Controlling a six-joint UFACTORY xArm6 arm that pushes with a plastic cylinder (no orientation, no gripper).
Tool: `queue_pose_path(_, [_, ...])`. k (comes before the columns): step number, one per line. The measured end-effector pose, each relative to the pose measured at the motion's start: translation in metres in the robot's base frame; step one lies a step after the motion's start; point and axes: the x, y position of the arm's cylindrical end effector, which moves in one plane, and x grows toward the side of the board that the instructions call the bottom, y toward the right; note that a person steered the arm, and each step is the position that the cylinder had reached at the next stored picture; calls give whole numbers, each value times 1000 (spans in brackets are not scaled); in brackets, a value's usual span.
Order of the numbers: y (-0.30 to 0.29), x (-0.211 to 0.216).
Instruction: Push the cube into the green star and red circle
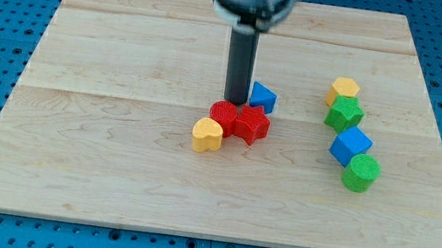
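Note:
A blue cube lies at the view's right, between a green star just above it and a green circle just below it. A red circle lies near the board's middle, touching a red star on its right. My tip stands at the red circle's upper edge, just left of a blue triangle. The cube is well to the right of my tip.
A yellow heart touches the red circle's lower left. A yellow hexagon sits above the green star. The wooden board lies on a blue perforated table.

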Motion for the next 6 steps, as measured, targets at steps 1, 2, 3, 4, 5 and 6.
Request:
queue_pose_path(1, [2,39])
queue_pose_path(2, [14,7])
queue_pose_path(3, [19,-23])
queue_pose_path(4, [22,-42])
queue_pose_path(5, [27,-74])
queue_pose_path(6, [13,-66])
